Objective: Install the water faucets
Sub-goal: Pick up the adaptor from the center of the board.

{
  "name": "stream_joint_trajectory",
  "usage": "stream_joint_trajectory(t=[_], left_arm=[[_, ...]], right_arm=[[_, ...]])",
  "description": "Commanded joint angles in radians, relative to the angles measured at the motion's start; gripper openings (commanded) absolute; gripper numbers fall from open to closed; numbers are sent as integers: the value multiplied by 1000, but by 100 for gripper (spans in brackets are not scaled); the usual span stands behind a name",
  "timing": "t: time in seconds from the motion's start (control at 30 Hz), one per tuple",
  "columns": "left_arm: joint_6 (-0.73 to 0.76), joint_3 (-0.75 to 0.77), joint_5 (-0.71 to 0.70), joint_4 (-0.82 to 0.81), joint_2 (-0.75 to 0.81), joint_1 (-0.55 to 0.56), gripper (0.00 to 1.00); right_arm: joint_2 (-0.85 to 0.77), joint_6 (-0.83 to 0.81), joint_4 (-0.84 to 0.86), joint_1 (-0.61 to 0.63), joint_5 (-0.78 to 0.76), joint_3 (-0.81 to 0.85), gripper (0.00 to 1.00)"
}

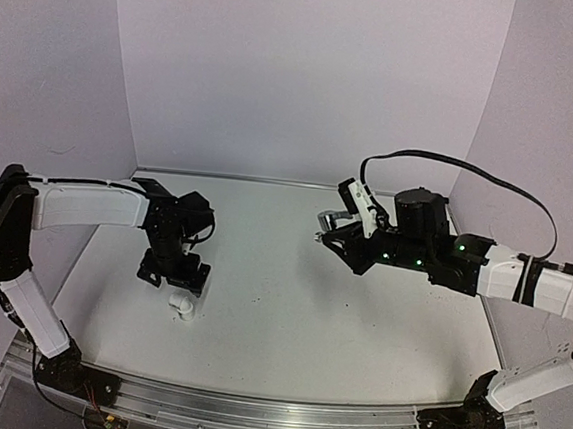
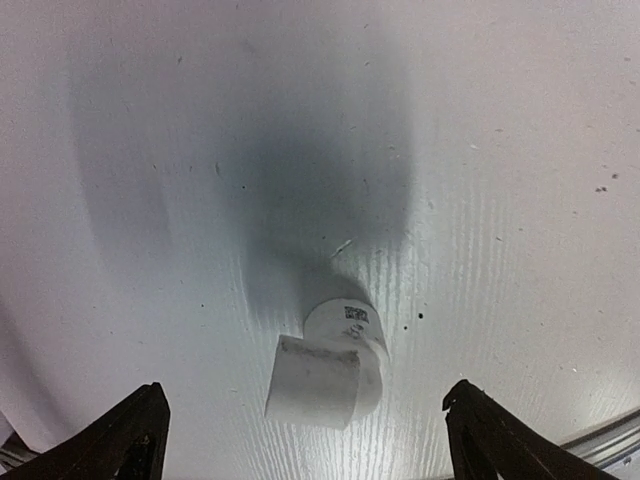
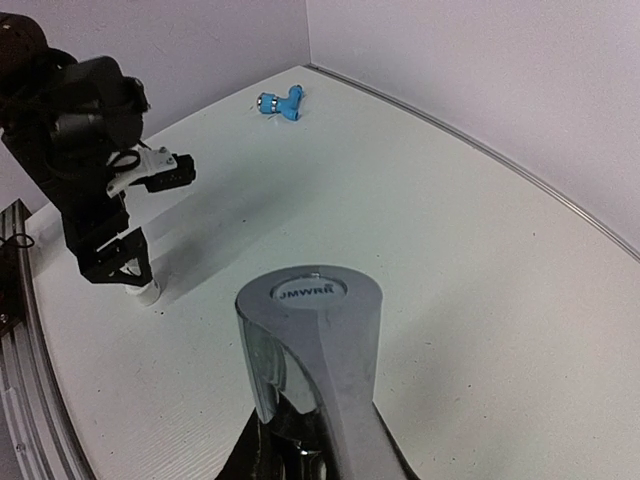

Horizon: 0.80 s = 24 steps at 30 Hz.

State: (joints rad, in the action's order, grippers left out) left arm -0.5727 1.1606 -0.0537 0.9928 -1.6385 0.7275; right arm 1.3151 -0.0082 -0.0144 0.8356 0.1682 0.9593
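Note:
My right gripper (image 1: 328,226) is shut on the shiny silver faucet (image 3: 312,350) and holds it above the right half of the table; the faucet's round cap fills the lower middle of the right wrist view. The bright blue faucet (image 3: 281,103) lies on the table near the far wall in that view and is hidden in the top view. My left gripper (image 1: 173,273) points down, open and empty. Its dark fingertips (image 2: 128,440) stand wide on either side of a white pipe fitting (image 2: 325,370) lying on the table just below them.
The white pipe fitting also shows in the top view (image 1: 183,308) and in the right wrist view (image 3: 147,292) under the left arm (image 3: 90,150). White walls close the table (image 1: 289,305) at the back and sides. A metal rail (image 1: 249,412) runs along the near edge.

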Motion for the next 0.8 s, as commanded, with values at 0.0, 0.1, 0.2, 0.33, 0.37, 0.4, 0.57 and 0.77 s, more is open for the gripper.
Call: stream_joint_trajectory(t=[0.0,0.1,0.2,0.33,0.37,0.4,0.57,0.77], left_arm=[[398,-30,101,-92,183,5,99],[784,-120,265,-134,304,3,99],[1061,-207,276,-187,398,-33,99],[1231,-227,320,-218,382,-132,90],[1257,-223,334,-219,372,-135,88],[1275,-221,344,-219,357,-135,85],[1371,-249,311,-243,268,-132,83],[1400,-268,319,-289,223,-126,86]], right_arm=[[-35,-7,71,0,53,-11,0],[-42,-9,93,0,75,-23,0],[-53,-9,101,0,79,-29,0],[-90,-12,102,0,92,-40,0],[-103,-12,102,0,95,-45,0],[-115,-13,102,0,98,-51,0],[-144,-13,102,0,96,-70,0],[-157,1,103,0,98,-76,0]])
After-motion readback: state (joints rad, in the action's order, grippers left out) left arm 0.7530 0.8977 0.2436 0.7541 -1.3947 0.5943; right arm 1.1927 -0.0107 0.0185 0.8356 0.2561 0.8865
